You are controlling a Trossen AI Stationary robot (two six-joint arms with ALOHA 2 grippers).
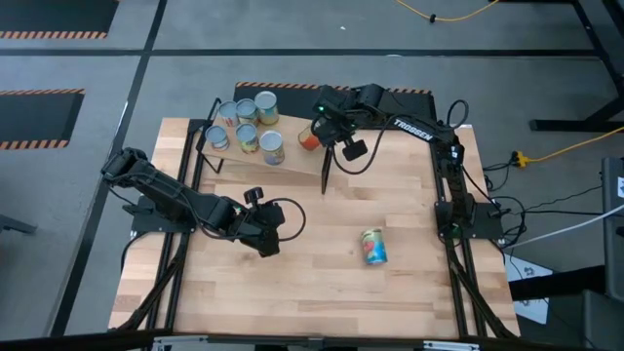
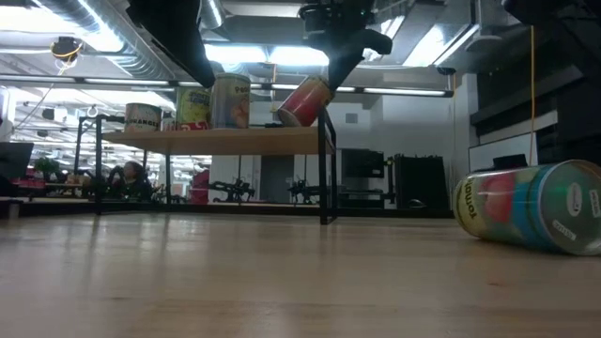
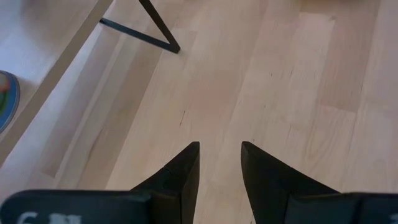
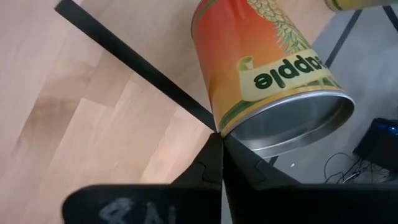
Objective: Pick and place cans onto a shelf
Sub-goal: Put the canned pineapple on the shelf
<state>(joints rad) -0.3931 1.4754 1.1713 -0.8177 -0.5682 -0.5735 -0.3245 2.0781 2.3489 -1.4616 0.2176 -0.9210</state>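
The shelf [image 1: 297,164] stands at the table's far side, with several cans [image 1: 244,122] upright on its plywood board [image 2: 225,141]. A red-orange can [image 2: 305,101] with a pineapple label stands tilted at the shelf's right end, its lower rim on the board. My right gripper [image 4: 219,142] is shut and sits just above and beside this can [image 1: 309,139]. Another can [image 1: 373,246] lies on its side on the table at the near right [image 2: 531,207]. My left gripper [image 3: 221,162] is open and empty over the bare table, near the table's middle [image 1: 265,239]. My right gripper touches the red-orange can with the tips of its shut fingers, on the can's side wall close to its silvery end [image 4: 219,124]. The fingers come slanting down from above and from the right. The can is tilted, with its other end on the shelf board [image 2: 284,120].
The shelf's black legs [image 2: 327,178] and frame bar [image 4: 137,68] stand by the right gripper. A shelf leg [image 3: 158,28] and a can's edge [image 3: 6,99] show in the left wrist view. Bare tabletop [image 1: 322,283] lies in front of the shelf.
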